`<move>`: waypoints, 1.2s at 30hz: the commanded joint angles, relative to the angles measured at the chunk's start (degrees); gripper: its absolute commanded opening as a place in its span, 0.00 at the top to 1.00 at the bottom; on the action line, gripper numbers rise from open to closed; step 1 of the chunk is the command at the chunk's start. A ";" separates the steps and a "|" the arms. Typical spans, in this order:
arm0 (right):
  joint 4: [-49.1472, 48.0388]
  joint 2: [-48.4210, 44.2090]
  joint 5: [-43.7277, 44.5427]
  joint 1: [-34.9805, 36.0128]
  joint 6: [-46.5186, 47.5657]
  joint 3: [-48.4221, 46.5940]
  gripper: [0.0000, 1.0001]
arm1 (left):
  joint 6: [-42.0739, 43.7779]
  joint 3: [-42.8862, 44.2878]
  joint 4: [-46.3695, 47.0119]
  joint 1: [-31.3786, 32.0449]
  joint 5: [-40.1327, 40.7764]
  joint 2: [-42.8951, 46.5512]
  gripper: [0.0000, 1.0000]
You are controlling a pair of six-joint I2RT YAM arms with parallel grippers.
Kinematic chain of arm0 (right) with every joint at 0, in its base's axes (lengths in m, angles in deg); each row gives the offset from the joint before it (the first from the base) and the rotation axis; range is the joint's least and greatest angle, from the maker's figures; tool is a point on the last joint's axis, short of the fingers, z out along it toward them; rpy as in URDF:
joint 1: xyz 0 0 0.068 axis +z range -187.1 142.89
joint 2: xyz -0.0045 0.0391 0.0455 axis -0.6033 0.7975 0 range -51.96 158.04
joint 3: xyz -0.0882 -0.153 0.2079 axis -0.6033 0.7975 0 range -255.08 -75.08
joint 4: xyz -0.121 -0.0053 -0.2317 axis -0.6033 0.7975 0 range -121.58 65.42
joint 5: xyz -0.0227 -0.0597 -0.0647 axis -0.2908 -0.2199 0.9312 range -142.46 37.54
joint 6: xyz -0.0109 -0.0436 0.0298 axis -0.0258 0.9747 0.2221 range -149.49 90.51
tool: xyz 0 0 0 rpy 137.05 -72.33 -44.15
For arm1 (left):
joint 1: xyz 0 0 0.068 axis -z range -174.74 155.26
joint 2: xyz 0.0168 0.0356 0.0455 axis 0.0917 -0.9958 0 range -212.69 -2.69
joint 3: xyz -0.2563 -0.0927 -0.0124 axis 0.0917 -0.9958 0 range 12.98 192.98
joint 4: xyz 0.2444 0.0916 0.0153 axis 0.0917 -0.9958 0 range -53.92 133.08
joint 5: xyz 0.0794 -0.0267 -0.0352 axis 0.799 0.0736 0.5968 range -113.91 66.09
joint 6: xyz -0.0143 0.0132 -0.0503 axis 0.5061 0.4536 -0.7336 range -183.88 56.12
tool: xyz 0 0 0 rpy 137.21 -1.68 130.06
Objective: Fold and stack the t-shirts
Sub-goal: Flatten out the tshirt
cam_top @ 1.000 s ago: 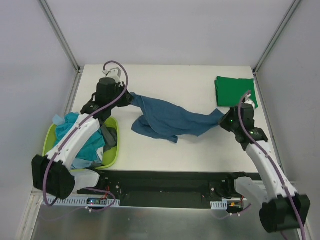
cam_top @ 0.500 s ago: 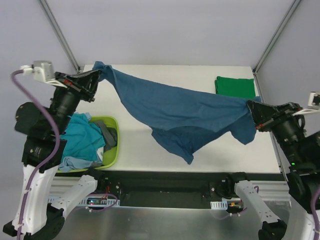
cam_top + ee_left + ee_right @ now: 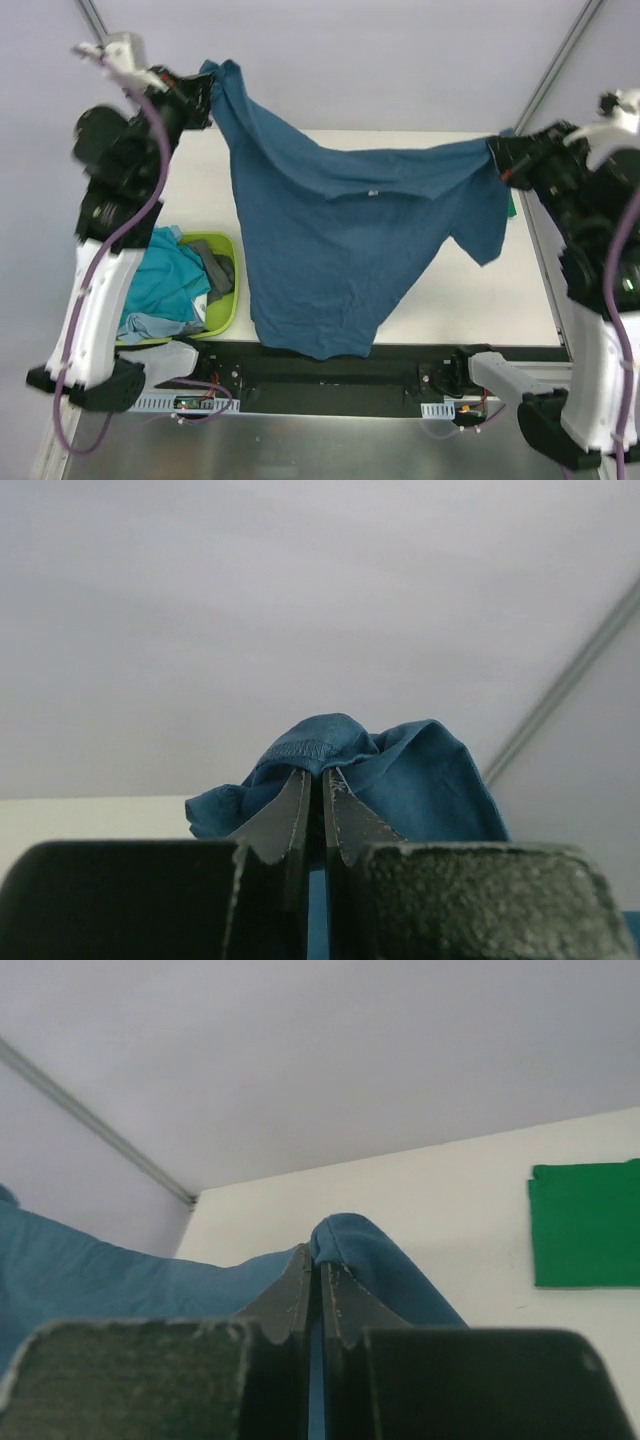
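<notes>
Cotton of the teal-blue t-shirt [image 3: 340, 240] is pinched between the fully closed fingers of the left gripper [image 3: 203, 97], which is raised high over the far left corner of the tabletop [image 3: 450, 290]. In the left wrist view a bunched fold of the fabric is seen just past the fingertips. The right gripper [image 3: 498, 158] is clamped tight on another edge of the same garment, at the right side and slightly lower. Between the two grippers the shirt is spread wide and hung like a curtain above the tabletop, with one sleeve drooping below the right gripper. A folded bright green t-shirt [image 3: 585, 1222] is laid flat at the far right of the tabletop. Turquoise t-shirts [image 3: 165, 280] and a dark grey t-shirt [image 3: 215, 268] are heaped in a lime-green basket [image 3: 224, 308] beside the left arm.
</notes>
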State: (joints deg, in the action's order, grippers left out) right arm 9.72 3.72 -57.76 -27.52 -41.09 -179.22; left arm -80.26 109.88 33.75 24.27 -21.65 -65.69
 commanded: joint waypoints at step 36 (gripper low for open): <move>-6.86 29.82 18.82 -14.33 10.10 29.17 0.95 | -28.77 -63.22 0.09 26.84 -2.62 7.81 1.00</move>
State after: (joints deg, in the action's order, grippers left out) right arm -0.81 30.26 -43.25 -40.11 -27.56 -149.67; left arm -100.77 48.37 30.04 42.34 -24.40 -58.61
